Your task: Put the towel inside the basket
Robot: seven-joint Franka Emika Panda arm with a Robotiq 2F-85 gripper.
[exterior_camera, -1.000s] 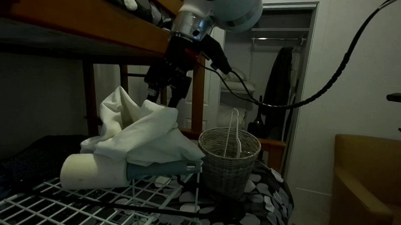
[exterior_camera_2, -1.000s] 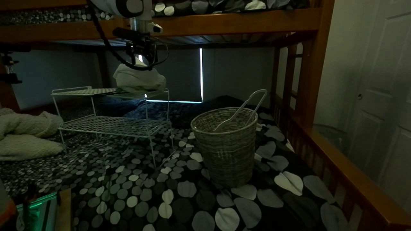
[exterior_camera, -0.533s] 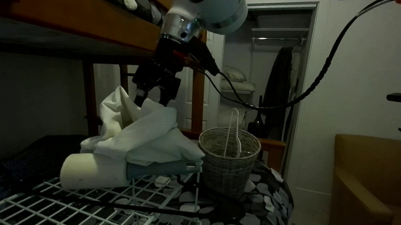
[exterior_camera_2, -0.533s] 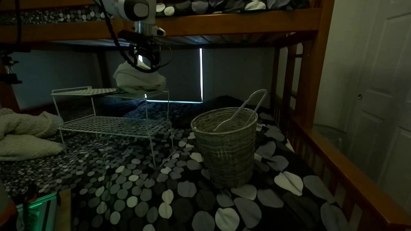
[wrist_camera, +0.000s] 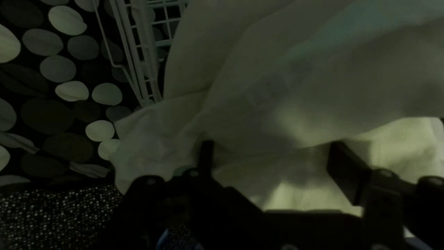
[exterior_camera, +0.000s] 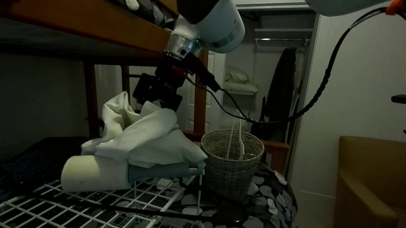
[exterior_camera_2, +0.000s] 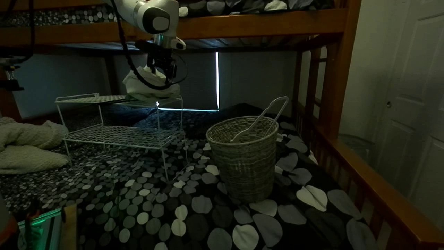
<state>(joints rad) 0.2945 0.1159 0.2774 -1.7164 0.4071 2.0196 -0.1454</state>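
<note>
The white towel (exterior_camera: pixel 149 135) lies crumpled in a tall heap on top of a wire rack. It also shows in an exterior view (exterior_camera_2: pixel 135 86) and fills much of the wrist view (wrist_camera: pixel 260 86). My gripper (wrist_camera: pixel 274 156) is open, with its two fingers spread wide over the towel and cloth between and below them. In an exterior view the fingertips of the gripper (exterior_camera: pixel 156 106) are at the heap's top, partly hidden behind a fold; I cannot tell how firmly they touch. The woven basket (exterior_camera: pixel 231 178) stands upright on the bed beside the rack, also in an exterior view (exterior_camera_2: pixel 242 166).
The white wire rack (exterior_camera_2: pixel 114 135) stands on the spotted bedding. A white cylinder (exterior_camera: pixel 95 174) and a teal piece (exterior_camera: pixel 161 171) lie under the towel. A white hanger (exterior_camera_2: pixel 256 121) sticks out of the basket. The upper bunk's wooden rail (exterior_camera: pixel 124 30) is close to the arm.
The gripper first moved sideways over the heap, then came down onto the towel. The top folds of the towel shifted slightly. The basket has not moved.
</note>
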